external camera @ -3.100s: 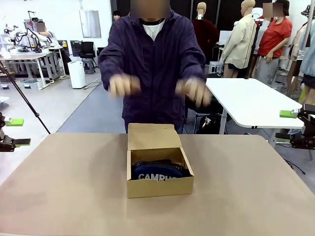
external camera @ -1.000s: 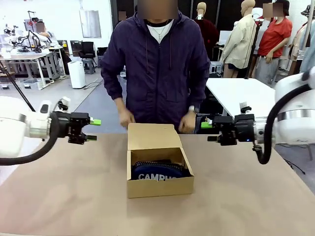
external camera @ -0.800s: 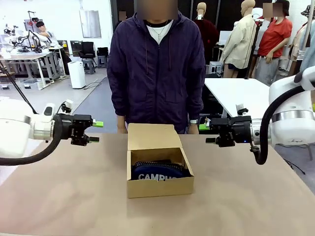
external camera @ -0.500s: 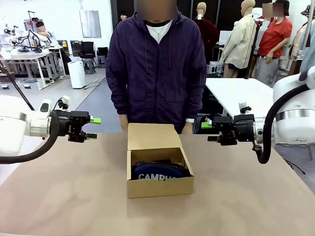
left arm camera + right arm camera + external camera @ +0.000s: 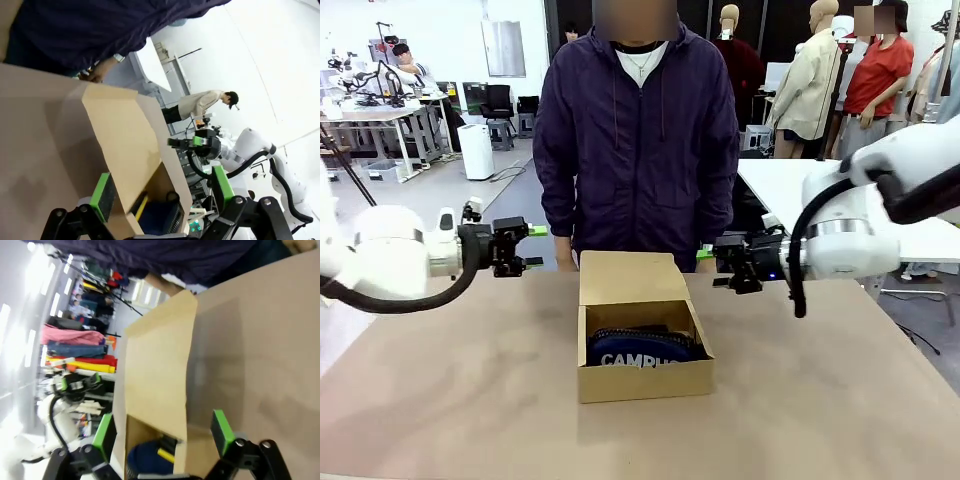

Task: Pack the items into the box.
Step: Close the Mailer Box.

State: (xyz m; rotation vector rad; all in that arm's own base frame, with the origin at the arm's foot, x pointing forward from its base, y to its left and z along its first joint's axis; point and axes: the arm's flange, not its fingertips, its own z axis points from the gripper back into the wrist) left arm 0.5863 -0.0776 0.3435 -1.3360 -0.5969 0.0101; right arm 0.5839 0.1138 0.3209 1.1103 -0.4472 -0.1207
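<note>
The brown cardboard box (image 5: 646,378) stands in the middle of the table, its flap lid (image 5: 629,277) raised at the far side. Inside lies the navy pouch (image 5: 642,351) with white CAMPUS lettering. My left gripper (image 5: 533,247) hovers open just left of the lid, its jaws empty. My right gripper (image 5: 711,268) hovers open just right of the lid, also empty. In the left wrist view the gripper (image 5: 162,192) frames the lid (image 5: 125,145), the pouch (image 5: 157,218) and the yellow knife (image 5: 141,207). In the right wrist view the gripper (image 5: 162,432) frames the lid (image 5: 156,375), pouch (image 5: 144,458) and knife (image 5: 166,454).
A person in a dark purple jacket (image 5: 640,130) stands at the far edge right behind the box, hands low by the table edge; one hand (image 5: 98,75) shows near the lid. The brown table (image 5: 450,380) is bare to both sides and in front of the box.
Both arms have swung inward, bringing the open grippers close to either side of the box lid. The box and pouch have not moved.
</note>
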